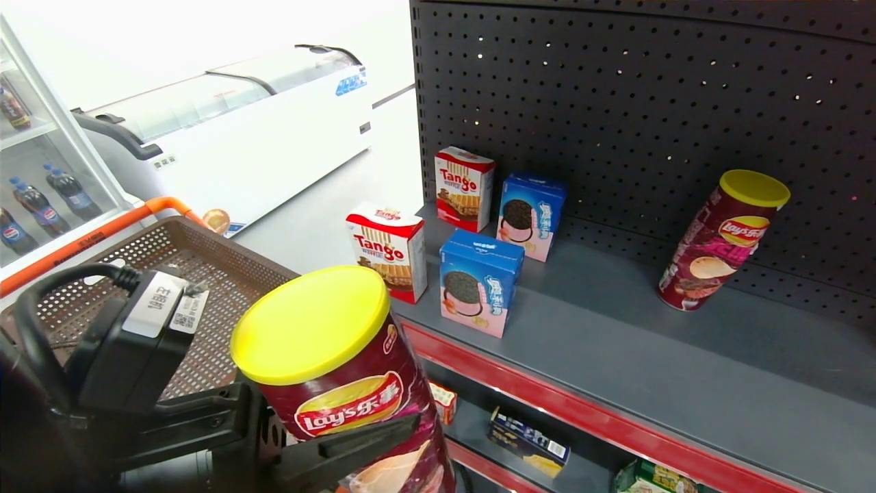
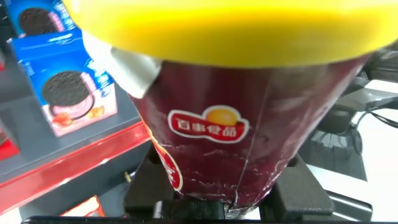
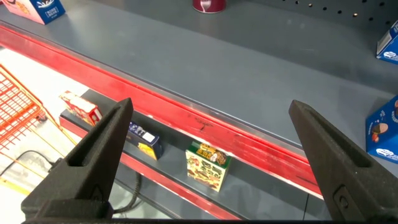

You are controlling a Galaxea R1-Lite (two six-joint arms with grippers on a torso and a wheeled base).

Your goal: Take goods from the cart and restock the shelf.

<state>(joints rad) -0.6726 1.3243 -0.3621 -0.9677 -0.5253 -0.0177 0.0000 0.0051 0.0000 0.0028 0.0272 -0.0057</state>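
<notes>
The chip canister [image 1: 335, 370], maroon with a yellow lid, is riding upright in the left gripper [image 1: 308, 435], whose fingers [image 1: 369, 431] are closing around its body below the logo. It is hanging off the front of the shelf [image 1: 616, 342], above the cart [image 1: 205, 267] and about level with the shelf's top surface. The left wrist view is showing the same canister [image 2: 236, 124] from close up, with the dark fingers [image 2: 155, 190] pressing around its middle.

On the shelf, two blue cookie boxes [image 1: 479, 281] and two red and white wafer boxes [image 1: 390, 250] are standing at the left end, just beside the canister's likely path. A second chip canister [image 1: 722, 239] is sitting farther right, close to the pegboard back [image 1: 616, 103]. The right gripper [image 3: 214, 155] is hovering before the red shelf edge [image 3: 205, 121], its fingers spread wide and gripping nothing.

As I judge it, the mid-body grip is leaving weight above and below the fingers, so a quick swing could tip or slide the canister. Coming in too low, its base could catch the red edge; drifting right, it could topple the nearest cookie box.
</notes>
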